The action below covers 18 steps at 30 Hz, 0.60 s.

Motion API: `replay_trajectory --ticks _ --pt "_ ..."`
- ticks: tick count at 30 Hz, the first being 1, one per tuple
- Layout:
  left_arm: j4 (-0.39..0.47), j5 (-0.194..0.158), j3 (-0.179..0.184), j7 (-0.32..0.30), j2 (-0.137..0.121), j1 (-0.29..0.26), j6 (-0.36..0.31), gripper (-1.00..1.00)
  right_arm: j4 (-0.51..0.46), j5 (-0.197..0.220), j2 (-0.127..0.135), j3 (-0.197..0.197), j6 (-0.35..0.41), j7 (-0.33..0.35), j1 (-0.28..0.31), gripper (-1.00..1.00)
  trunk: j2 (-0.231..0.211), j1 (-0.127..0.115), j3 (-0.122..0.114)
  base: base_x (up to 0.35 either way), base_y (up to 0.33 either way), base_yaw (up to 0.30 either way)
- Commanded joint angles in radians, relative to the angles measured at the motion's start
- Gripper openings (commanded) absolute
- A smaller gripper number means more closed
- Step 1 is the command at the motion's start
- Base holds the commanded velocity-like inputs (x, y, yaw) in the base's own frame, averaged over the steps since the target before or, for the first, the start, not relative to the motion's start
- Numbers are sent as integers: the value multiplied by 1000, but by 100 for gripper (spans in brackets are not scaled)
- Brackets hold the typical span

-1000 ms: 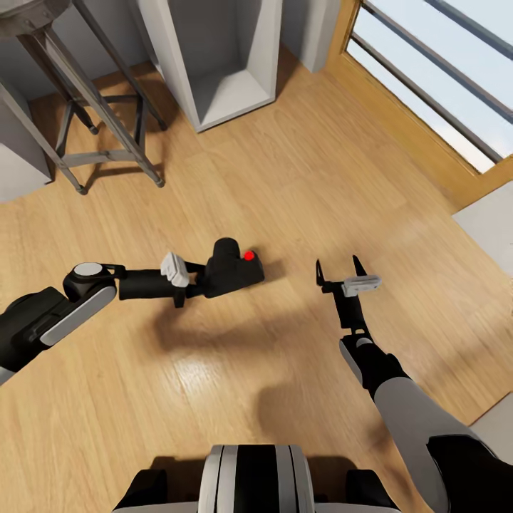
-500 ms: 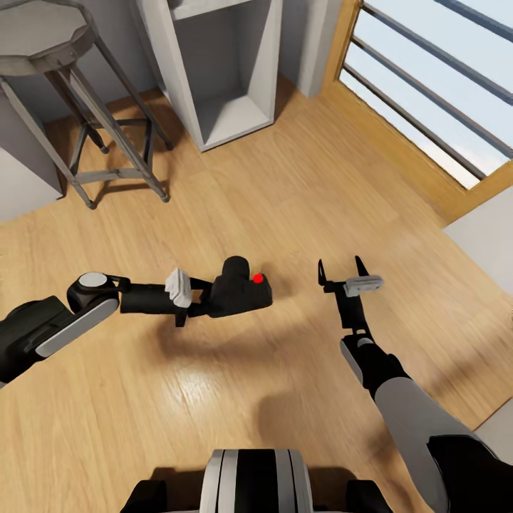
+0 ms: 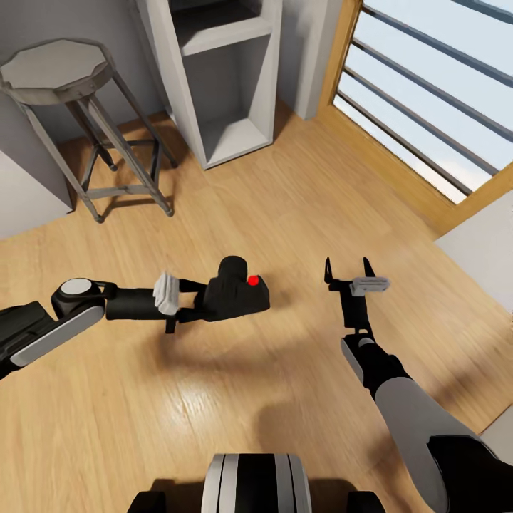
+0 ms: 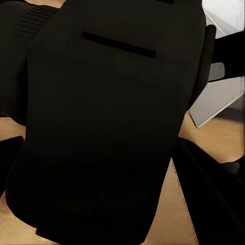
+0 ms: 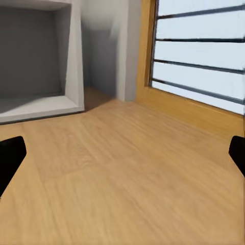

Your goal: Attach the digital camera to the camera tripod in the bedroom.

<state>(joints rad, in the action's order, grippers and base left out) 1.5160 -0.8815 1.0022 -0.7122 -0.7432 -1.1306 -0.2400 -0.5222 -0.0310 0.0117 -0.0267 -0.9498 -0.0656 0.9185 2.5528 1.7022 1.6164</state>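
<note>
Light wood floor [image 3: 299,185] runs to white shelving [image 3: 221,78] at twelve o'clock. The left gripper [image 3: 196,303] clenches the digital camera [image 3: 235,292] at nine o'clock, carried clear of the floor, probably for travel. The right gripper [image 3: 349,274] hangs spread and empty at three.

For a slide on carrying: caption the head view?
Left gripper carries the black camera above the wood floor; right gripper open, stool and shelf ahead.

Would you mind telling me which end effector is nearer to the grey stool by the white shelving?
Left. The left end effector, shut on the digital camera, sits below the stool in the head view; the open right end effector is farther off, across the floor toward the door.
</note>
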Motion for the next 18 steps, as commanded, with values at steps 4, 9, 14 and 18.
replay_trajectory --ticks 4,9,14,18 --pt "10 -33 2 0 -3 -2 -16 -100 1 1 1 -2 -2 -4 0 100 -1 -2 -15 0 0 0" --pt "14 -65 -3 0 -6 -2 -44 -100 1 3 1 -1 -1 -1 1 100 -2 -4 -34 0 0 0" --pt "13 -140 -17 0 -8 -2 -67 -100 0 3 1 -1 -1 9 0 100 -3 -6 -54 0 0 0" --pt "11 -176 -21 0 -14 -2 -73 -100 -3 3 1 -3 -1 14 0 100 -4 -8 -69 0 0 0"
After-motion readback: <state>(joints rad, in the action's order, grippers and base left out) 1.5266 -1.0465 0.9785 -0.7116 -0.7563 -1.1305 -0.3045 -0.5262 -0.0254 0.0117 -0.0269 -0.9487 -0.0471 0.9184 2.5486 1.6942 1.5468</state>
